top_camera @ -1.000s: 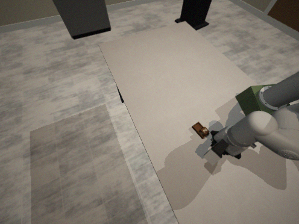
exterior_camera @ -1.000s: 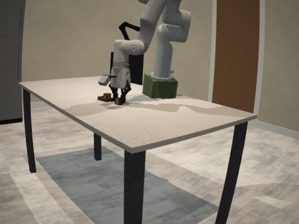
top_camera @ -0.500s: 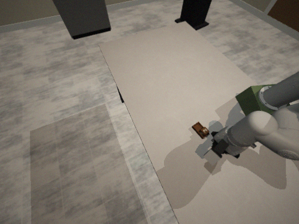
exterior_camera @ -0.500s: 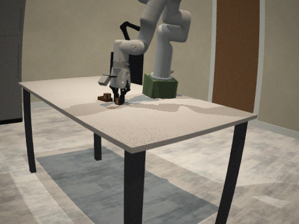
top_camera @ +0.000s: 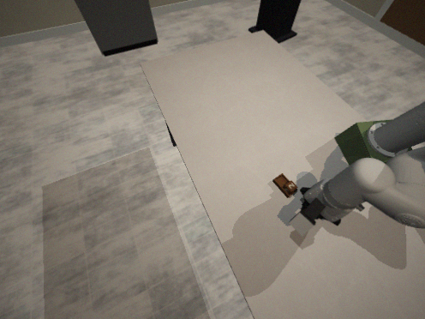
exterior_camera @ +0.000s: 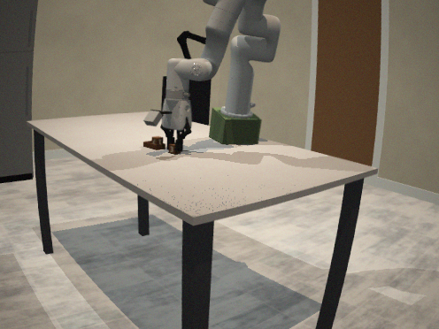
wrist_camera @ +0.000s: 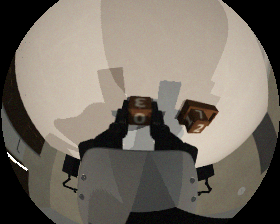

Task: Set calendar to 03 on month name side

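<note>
In the wrist view the gripper [top_camera: 309,205] [exterior_camera: 174,147] [wrist_camera: 139,108] has its black fingers closed in on both sides of a brown cube [exterior_camera: 173,149] [wrist_camera: 140,111], clamping it low over the table [top_camera: 240,106] [exterior_camera: 221,176] [wrist_camera: 165,45]. On this clamped cube the face toward 12 o'clock shows a 3 turned upside down, and the face toward 6 o'clock shows a 0. The small brown tray [top_camera: 280,182] [exterior_camera: 151,146] [wrist_camera: 202,104] rests on the table near 3 o'clock from the clamped cube in the wrist view, apart from it, and at about 10 o'clock from the gripper in the top view. The second cube [top_camera: 291,187] [exterior_camera: 157,140] [wrist_camera: 198,122] is at the tray's 4 o'clock end in the top view, with a 2 visible; whether it stands flat on the tray's floor, I cannot tell. So just one cube is at the tray, and 03 is not set. The green base block [top_camera: 353,144] [exterior_camera: 234,129] is toward 1 o'clock from the gripper in the top view
</note>
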`<action>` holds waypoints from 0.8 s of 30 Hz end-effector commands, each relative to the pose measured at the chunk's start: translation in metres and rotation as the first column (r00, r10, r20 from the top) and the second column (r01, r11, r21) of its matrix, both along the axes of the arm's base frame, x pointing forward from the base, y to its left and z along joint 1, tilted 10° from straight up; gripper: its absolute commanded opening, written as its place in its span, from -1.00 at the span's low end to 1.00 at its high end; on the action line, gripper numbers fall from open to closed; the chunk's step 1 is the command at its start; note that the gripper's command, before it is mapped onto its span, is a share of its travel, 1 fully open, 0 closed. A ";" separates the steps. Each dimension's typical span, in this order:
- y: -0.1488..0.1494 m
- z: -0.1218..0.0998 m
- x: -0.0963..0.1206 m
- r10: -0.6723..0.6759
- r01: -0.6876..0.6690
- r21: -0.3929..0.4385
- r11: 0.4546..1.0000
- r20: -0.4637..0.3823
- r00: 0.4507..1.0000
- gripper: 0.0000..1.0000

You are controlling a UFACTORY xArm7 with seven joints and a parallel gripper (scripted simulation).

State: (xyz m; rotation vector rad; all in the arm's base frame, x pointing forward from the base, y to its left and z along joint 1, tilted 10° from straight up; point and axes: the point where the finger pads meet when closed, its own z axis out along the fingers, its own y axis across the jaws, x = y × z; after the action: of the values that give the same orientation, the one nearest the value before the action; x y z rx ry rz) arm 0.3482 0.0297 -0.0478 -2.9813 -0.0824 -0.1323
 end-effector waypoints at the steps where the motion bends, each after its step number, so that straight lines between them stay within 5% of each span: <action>1: 0.000 0.001 0.001 -0.001 0.001 0.000 1.000 0.002 1.000 -0.47; 24: -0.001 0.005 0.001 -0.001 0.001 0.000 1.000 0.002 1.000 -0.47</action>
State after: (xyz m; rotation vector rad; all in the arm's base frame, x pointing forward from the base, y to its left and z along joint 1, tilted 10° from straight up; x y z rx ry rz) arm 0.3477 0.0297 -0.0466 -2.9811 -0.0830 -0.1312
